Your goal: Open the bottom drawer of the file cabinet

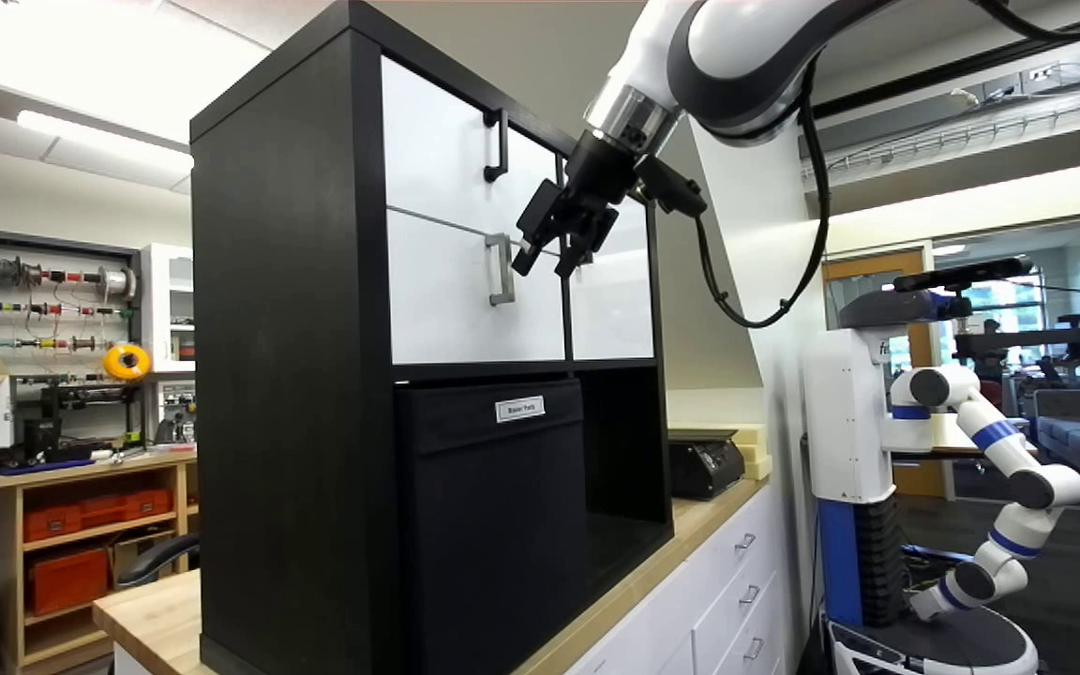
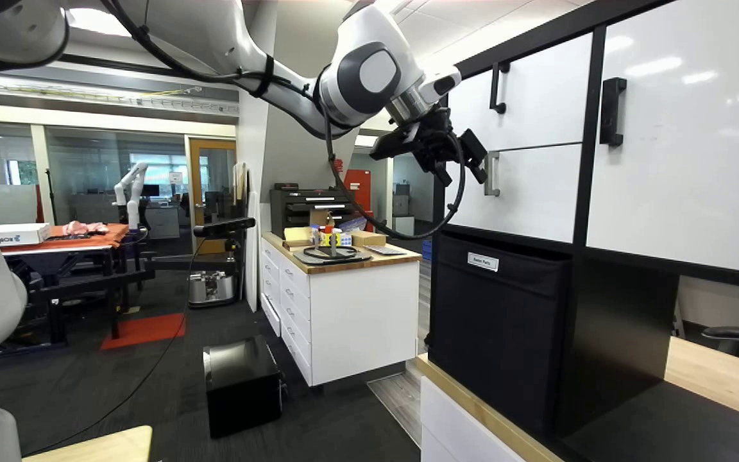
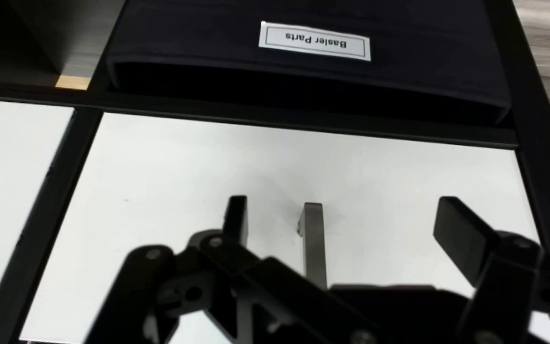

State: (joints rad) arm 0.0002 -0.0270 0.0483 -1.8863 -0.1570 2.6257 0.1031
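- The drawer (image 1: 442, 314) is in the cabinet (image 1: 282, 375), directly below the upper drawer (image 1: 437, 131) and above the bin (image 1: 493, 525); its front sits flush, closed.
- The fingers (image 3: 463, 234) are spread wide. In the wrist view the handle (image 3: 314, 243) appears between them, clear of both; in both exterior views they are near it.
- Only the exterior views show the upper drawer's black pull (image 1: 502, 145).
- In the wrist view the label (image 3: 314, 41) on the bin reads "Basler Parts", inverted; in both exterior views its print is small and harder to read.
- In an exterior view the cabinet's outer side is seen: plain, flat, dark, standing on the counter (image 1: 160, 600) of pale wood.
- In an exterior view the door (image 2: 696, 160) is seen broadly, glossy with bright reflections.
- Surfaces: drawer front smooth, white, rectangular; handle an upright, square-edged grey bar, metallic in look; bin of soft black fabric, its top edge slack.
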